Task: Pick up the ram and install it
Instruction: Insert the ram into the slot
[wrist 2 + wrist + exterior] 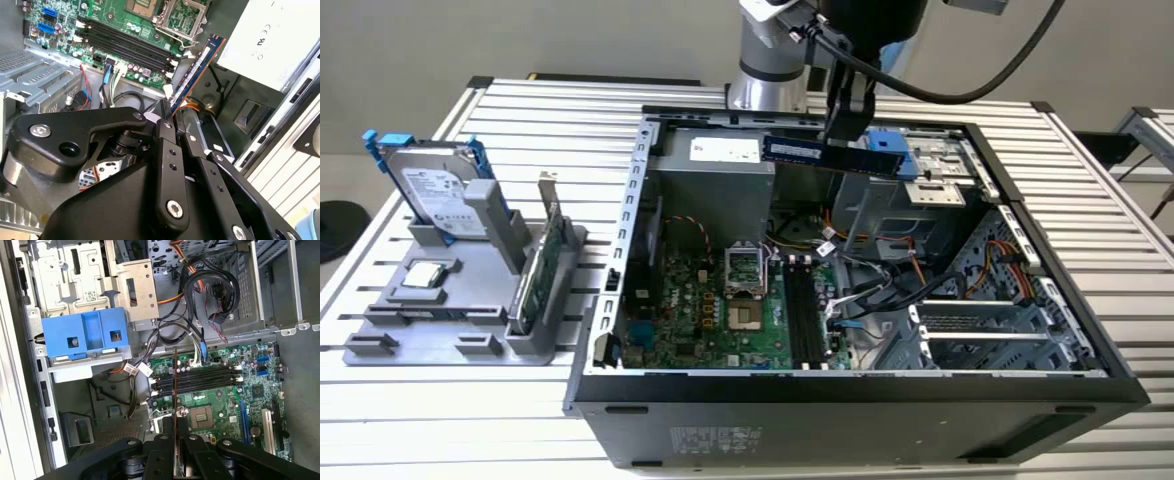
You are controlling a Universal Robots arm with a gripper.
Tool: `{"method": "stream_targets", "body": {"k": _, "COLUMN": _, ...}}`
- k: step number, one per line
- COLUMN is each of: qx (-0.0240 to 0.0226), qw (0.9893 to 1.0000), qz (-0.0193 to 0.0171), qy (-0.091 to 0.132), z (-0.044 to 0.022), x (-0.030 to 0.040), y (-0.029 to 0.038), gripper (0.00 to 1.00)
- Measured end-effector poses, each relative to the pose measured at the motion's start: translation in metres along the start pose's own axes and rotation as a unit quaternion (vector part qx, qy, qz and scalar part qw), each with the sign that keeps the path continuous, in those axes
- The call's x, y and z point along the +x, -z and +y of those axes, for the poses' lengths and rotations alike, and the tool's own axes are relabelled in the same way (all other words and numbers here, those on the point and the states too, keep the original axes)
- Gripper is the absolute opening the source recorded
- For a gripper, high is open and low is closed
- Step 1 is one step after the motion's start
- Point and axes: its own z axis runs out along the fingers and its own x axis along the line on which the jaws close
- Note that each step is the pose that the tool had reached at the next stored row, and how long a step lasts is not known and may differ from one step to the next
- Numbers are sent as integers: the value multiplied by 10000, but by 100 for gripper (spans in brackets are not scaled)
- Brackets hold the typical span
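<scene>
The black tool (845, 128) was shut tight on the ram (834, 153), a thin, long, dark blue stick of circuit board with dark chips. Its two fingers pinched the flat sides of the ram, near the middle of the long top edge.

In the exterior view the ram hung level in the air over the open black computer case (854, 395), at about 12 o'clock from the middle of the case. The long black memory slots (803, 315) on the green motherboard (707, 310) lay at about 6 o'clock from the ram, lower down and well apart from it. The case sat on the silver ribbed tabletop (454, 430).

The ram looked very light and stiff, but thin and easy to break. It would likely crack if it were pushed in crooked. Its flat sides looked smooth and could slip, so a firm pinch near the top edge seemed right. That also left the bottom edge free for a slot
</scene>
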Motion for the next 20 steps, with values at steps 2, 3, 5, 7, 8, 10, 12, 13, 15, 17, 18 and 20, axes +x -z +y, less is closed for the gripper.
{"method": "stream_targets", "body": {"k": 2, "qx": 3, "qw": 10000, "qz": -2, "qy": -67, "z": 0, "x": 0, "y": -11, "gripper": 0}}
{"method": "stream_targets", "body": {"k": 3, "qx": 4, "qw": 9999, "qz": -2, "qy": -105, "z": 0, "x": 0, "y": -19, "gripper": 0}}
{"method": "stream_targets", "body": {"k": 5, "qx": 8, "qw": 9998, "qz": -3, "qy": -189, "z": 0, "x": 1, "y": -37, "gripper": 0}}
{"method": "stream_targets", "body": {"k": 7, "qx": 11, "qw": 9996, "qz": -3, "qy": -280, "z": 1, "x": 2, "y": -55, "gripper": 0}}
{"method": "stream_targets", "body": {"k": 8, "qx": 14, "qw": 9994, "qz": -4, "qy": -334, "z": 2, "x": 3, "y": -63, "gripper": 0}}
{"method": "stream_targets", "body": {"k": 10, "qx": 19, "qw": 9989, "qz": -5, "qy": -463, "z": 2, "x": 3, "y": -75, "gripper": 0}}
{"method": "stream_targets", "body": {"k": 12, "qx": 24, "qw": 9982, "qz": -6, "qy": -604, "z": 2, "x": 4, "y": -86, "gripper": 0}}
{"method": "stream_targets", "body": {"k": 13, "qx": 27, "qw": 9977, "qz": -6, "qy": -676, "z": 3, "x": 4, "y": -92, "gripper": 0}}
{"method": "stream_targets", "body": {"k": 15, "qx": 34, "qw": 9965, "qz": -9, "qy": -830, "z": 3, "x": 5, "y": -101, "gripper": 0}}
{"method": "stream_targets", "body": {"k": 17, "qx": 40, "qw": 9951, "qz": -10, "qy": -990, "z": 3, "x": 5, "y": -108, "gripper": 0}}
{"method": "stream_targets", "body": {"k": 18, "qx": 43, "qw": 9943, "qz": -10, "qy": -1069, "z": 2, "x": 5, "y": -110, "gripper": 0}}
{"method": "stream_targets", "body": {"k": 20, "qx": 50, "qw": 9924, "qz": -11, "qy": -1229, "z": 2, "x": 5, "y": -115, "gripper": 0}}
